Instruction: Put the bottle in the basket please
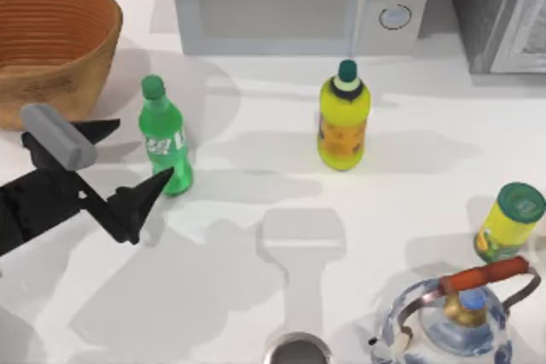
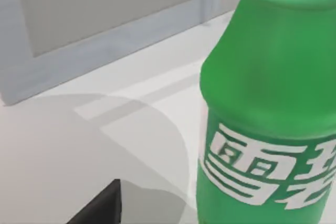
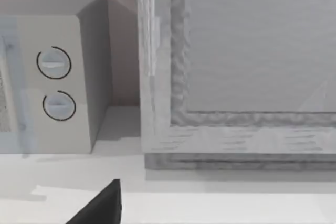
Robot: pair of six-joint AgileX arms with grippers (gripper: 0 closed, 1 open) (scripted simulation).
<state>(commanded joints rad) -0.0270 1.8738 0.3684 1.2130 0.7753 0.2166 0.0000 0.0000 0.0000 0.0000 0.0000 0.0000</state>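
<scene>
2 open pincer fingers beside bottle

On my left wrist view, the bottle carries the one marking I can make out: large white Chinese characters with a dark outline, printed across its green label. The first looks like 雪; the second is cut off at the picture's edge, so I cannot read it. From the top view the same label shows as a pale band with white marks too small for me to read. The yellow bottle has an orange-brown label, and the short yellow container a printed wrap, both illegible. The microwave knobs bear no numbers I can read.
</scene>
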